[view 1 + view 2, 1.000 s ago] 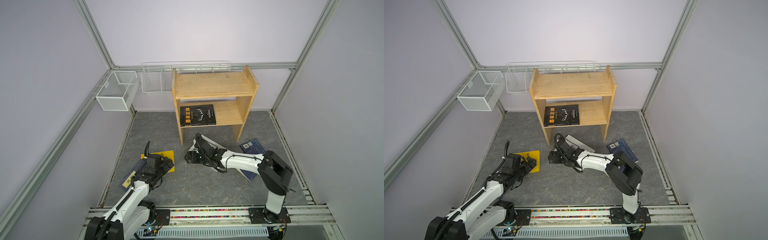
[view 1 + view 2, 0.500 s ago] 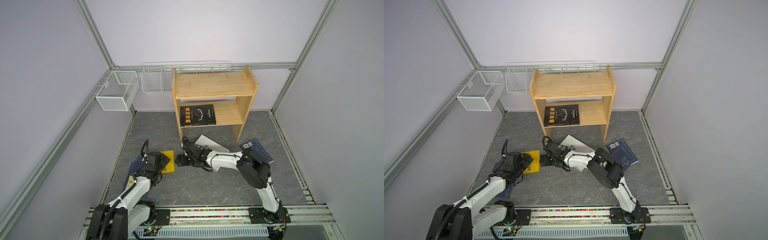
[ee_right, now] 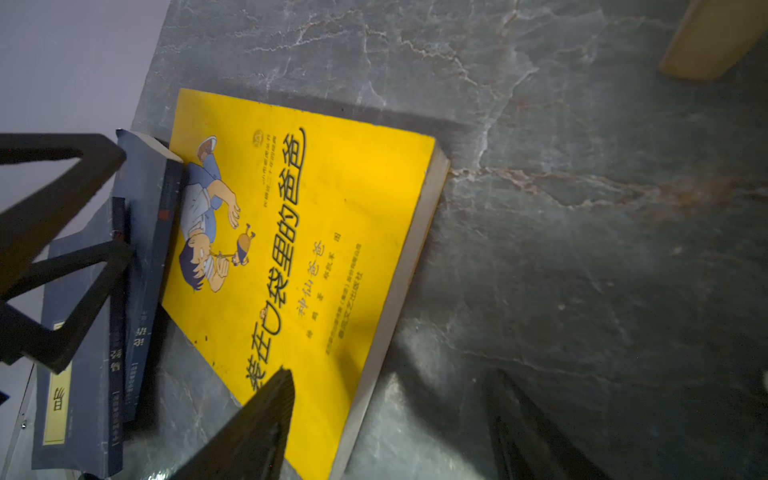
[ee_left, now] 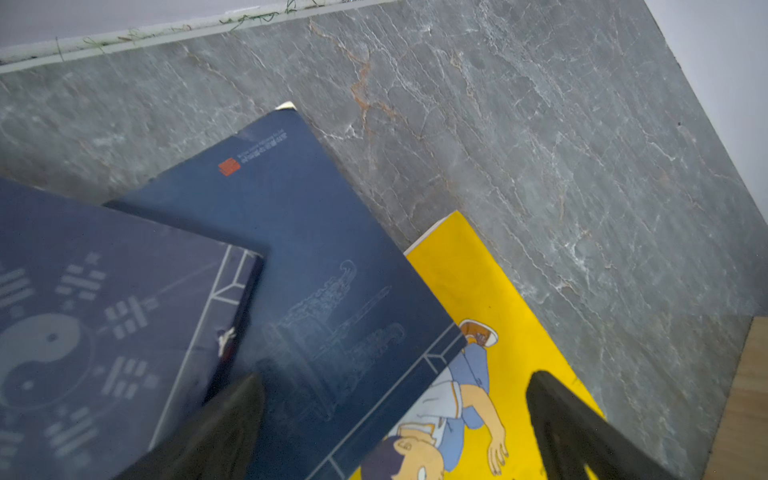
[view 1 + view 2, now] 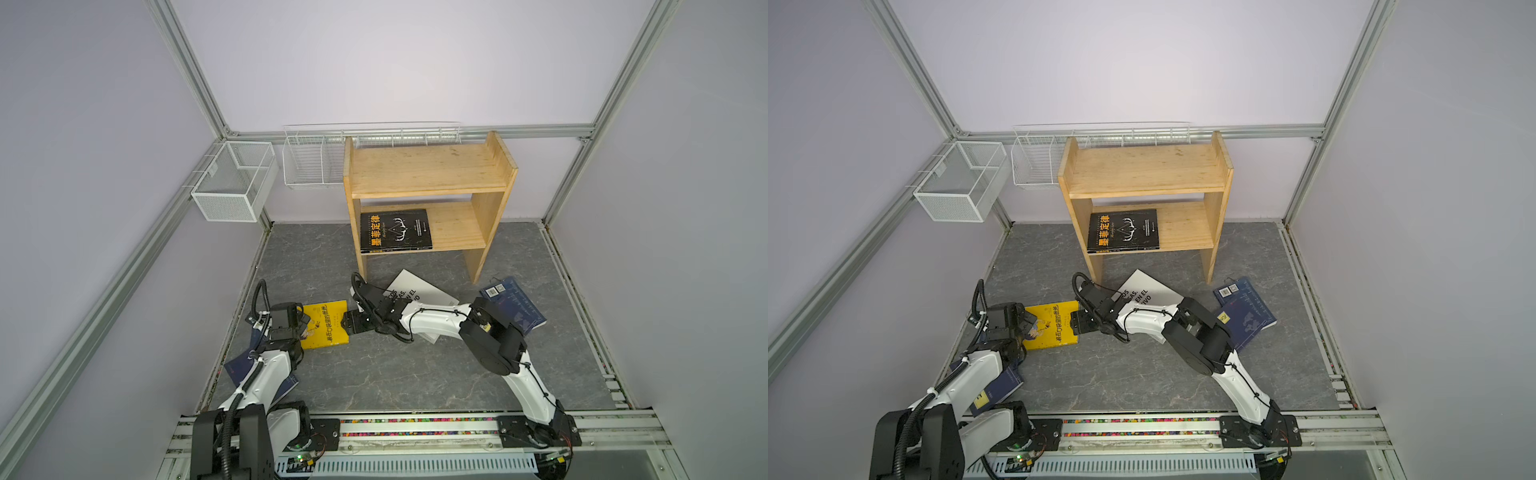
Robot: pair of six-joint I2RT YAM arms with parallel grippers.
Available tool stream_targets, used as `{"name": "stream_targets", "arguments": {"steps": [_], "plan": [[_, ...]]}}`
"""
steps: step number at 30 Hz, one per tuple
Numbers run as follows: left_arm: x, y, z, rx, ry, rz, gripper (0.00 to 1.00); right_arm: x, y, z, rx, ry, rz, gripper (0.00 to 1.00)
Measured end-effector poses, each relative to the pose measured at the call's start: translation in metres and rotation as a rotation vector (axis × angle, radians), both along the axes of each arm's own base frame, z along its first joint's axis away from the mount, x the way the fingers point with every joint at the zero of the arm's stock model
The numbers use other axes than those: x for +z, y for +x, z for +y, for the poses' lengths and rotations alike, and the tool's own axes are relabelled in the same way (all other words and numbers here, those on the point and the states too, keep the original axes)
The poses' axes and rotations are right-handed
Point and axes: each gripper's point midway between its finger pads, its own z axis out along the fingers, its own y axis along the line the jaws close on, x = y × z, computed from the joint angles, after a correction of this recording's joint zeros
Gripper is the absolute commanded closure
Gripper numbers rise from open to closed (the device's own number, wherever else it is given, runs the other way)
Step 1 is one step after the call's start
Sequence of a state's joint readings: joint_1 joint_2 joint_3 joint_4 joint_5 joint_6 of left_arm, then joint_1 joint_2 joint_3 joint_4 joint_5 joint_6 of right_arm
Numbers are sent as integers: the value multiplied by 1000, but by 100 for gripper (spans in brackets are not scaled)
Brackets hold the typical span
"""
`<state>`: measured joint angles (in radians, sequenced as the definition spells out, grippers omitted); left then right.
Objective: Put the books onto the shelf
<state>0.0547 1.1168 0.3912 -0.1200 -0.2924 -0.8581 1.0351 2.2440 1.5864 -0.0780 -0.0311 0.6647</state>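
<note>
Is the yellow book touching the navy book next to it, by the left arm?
Touching. The left wrist view shows a corner of the navy book lying on the cover of the yellow book, hiding part of its cartoon figure.

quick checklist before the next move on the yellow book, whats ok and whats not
1. Opening of the right gripper: ok, jaws apart astride the page edge of the yellow book.
2. Grip on the yellow book: not ok, none yet; it lies flat on the floor.
3. Other books clear of it: not ok, a navy book overlaps its far side.
4. State of the left gripper: ok, open and empty above that overlap.
5. Room on the shelf: ok, top tier bare, space beside the black book below.
</note>
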Motion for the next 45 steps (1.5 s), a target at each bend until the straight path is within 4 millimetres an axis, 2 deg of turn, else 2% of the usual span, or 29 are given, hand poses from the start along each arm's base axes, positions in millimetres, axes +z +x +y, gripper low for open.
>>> {"name": "stream_targets", "arguments": {"steps": [5, 11, 17, 24, 32, 40, 45], "plan": [[-1, 20, 1, -20, 7, 19, 0, -1, 0, 1, 4, -4, 0, 26], [0, 58, -2, -62, -12, 33, 0, 0, 1, 5, 11, 6, 6, 26], [-4, 91, -21, -133, -94, -13, 5, 0, 4, 3, -1, 26, 31, 27], [-2, 98, -28, -165, -111, -1, 4, 1, 17, -3, -32, 70, 53, 29], [-4, 97, -18, -172, -113, 81, 1, 1, 19, -4, -45, 74, 64, 32], [-7, 97, -18, -189, -109, 115, 2, 1, 27, 8, -45, 81, 57, 37], [-7, 97, -18, -200, -109, 117, 3, 0, 32, 14, -47, 82, 54, 44]]}}
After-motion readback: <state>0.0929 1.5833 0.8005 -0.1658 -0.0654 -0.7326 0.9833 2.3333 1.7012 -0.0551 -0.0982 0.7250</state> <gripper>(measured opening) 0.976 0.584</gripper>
